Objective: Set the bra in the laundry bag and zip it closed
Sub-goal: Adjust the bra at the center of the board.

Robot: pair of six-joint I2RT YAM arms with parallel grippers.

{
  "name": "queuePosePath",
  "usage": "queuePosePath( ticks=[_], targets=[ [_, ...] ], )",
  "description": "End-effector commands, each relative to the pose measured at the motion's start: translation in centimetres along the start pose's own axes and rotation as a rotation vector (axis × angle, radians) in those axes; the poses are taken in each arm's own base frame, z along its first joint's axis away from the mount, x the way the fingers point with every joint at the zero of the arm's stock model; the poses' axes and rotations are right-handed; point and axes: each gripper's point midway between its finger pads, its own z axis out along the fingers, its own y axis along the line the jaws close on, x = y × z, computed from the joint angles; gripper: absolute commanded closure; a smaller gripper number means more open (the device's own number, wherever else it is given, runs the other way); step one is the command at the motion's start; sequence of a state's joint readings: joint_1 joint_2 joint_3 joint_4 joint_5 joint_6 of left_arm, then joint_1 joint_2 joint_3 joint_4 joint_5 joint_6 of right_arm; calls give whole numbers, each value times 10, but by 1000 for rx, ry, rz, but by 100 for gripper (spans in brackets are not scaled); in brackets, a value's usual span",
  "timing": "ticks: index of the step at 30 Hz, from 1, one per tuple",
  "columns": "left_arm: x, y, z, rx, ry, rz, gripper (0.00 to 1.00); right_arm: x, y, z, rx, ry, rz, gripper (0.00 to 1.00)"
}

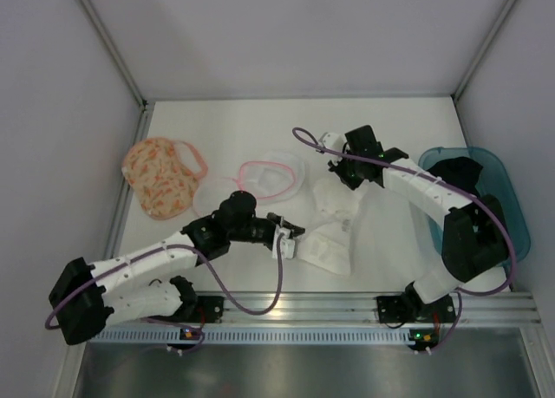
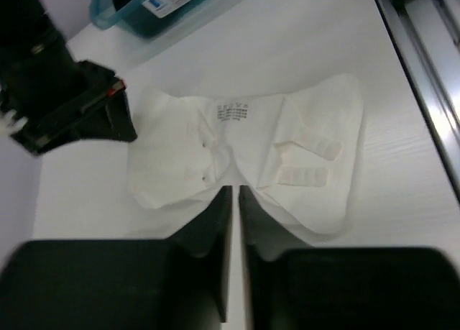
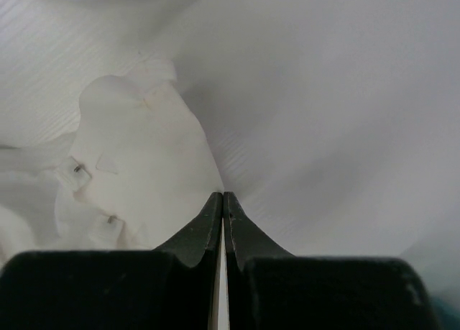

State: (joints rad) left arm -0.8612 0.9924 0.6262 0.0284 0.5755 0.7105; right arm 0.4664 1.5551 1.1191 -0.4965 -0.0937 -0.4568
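Observation:
The black cloth (image 1: pixel 457 174) lies bunched inside the teal tub (image 1: pixel 513 203) at the right. The speckled cloth item (image 1: pixel 160 181) lies flat at the far left, away from both grippers. Between the arms lies a white garment (image 1: pixel 334 233) with hook tabs and a printed label (image 2: pixel 231 113). My left gripper (image 1: pixel 293 240) (image 2: pixel 235 188) is nearly closed above it, and the fabric lies free of the fingertips. My right gripper (image 1: pixel 341 171) (image 3: pixel 223 195) is shut, with its tips at the far edge of the white garment (image 3: pixel 144 150). I cannot tell whether it pinches fabric.
A small white pouch with a pink rim (image 1: pixel 270 177) lies between the speckled cloth item and the white garment. The teal tub (image 2: pixel 144 17) stands behind the garment in the left wrist view. Side walls close in the table, and a metal rail (image 1: pixel 347 307) runs along the near edge.

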Motion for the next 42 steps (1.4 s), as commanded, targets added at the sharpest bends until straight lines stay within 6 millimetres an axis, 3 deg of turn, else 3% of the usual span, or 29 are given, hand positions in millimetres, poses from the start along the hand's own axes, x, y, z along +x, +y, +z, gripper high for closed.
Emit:
queuePosePath(
  ticks=[1, 2, 5, 6, 8, 9, 12, 16, 18, 26, 31, 34, 38, 39, 41, 42],
  targets=[
    [-7, 5, 25, 39, -20, 477, 95, -17, 1, -7, -44, -36, 39, 100],
    [-4, -3, 41, 73, -31, 507, 99, -17, 2, -7, -52, -34, 42, 100],
    [-9, -1, 66, 70, -55, 591, 100, -20, 2, -9, -57, -35, 50, 100],
    [3, -5, 80, 91, -38, 583, 100, -20, 1, -9, -57, -32, 50, 100],
    [-4, 3, 96, 63, -51, 602, 100, -20, 0, -10, -51, -30, 50, 100],
    [5, 4, 111, 74, -29, 591, 100, -20, 0, -10, -49, -31, 48, 100],
    [1, 14, 131, 42, -40, 594, 100, -22, -2, -12, -44, -34, 48, 100],
    [19, 18, 157, 44, -13, 585, 100, -24, -2, -18, -38, -34, 52, 100],
    [23, 21, 164, 40, -2, 559, 100, -24, -2, -21, -38, -42, 50, 100],
    [75, -4, 184, 123, 80, 514, 100, -27, 1, -29, -50, -53, 63, 100],
    [105, 3, 193, 130, 135, 498, 100, -29, 5, -35, -63, -61, 71, 100],
    [116, 21, 197, 100, 165, 501, 100, -27, 6, -39, -59, -63, 72, 100],
    [81, 47, 189, 40, 105, 533, 100, -26, 1, -43, -27, -70, 66, 100],
    [53, 57, 180, 9, 59, 544, 100, -29, -2, -44, -14, -81, 61, 100],
    [31, 57, 169, 2, 28, 560, 91, -31, -9, -47, 26, -90, 49, 100],
    [8, 56, 158, 4, 3, 574, 91, -34, -16, -49, 58, -93, 47, 100]
  ],
)
